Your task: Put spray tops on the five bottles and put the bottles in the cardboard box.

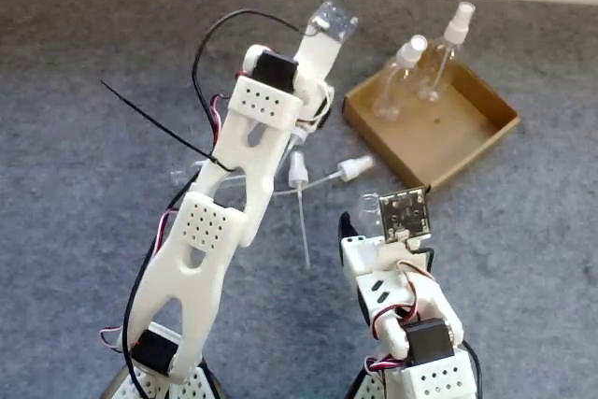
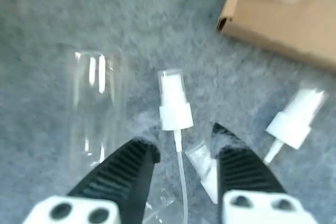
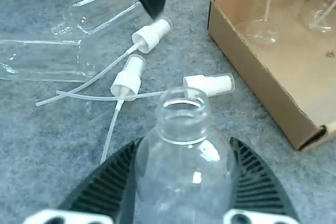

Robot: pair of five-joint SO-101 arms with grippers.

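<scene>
Right tool (image 3: 184, 150) grips the uncapped bottle (image 3: 181, 114) at near centre; left tool (image 2: 184, 140), released, hangs over a spray top (image 2: 173, 103) lying left of the cardboard box (image 1: 448, 142), so best pinch its collar, keeping its tube straight.

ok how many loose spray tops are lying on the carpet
3: first spray top by the lying bottles, second spray top next to it, third spray top nearest the cardboard box. None seems hidden.

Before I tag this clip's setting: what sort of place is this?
Likely a robot lab bench: two white arms on grey fabric, a cardboard box, loose spray tops, a clear bottle.
</scene>
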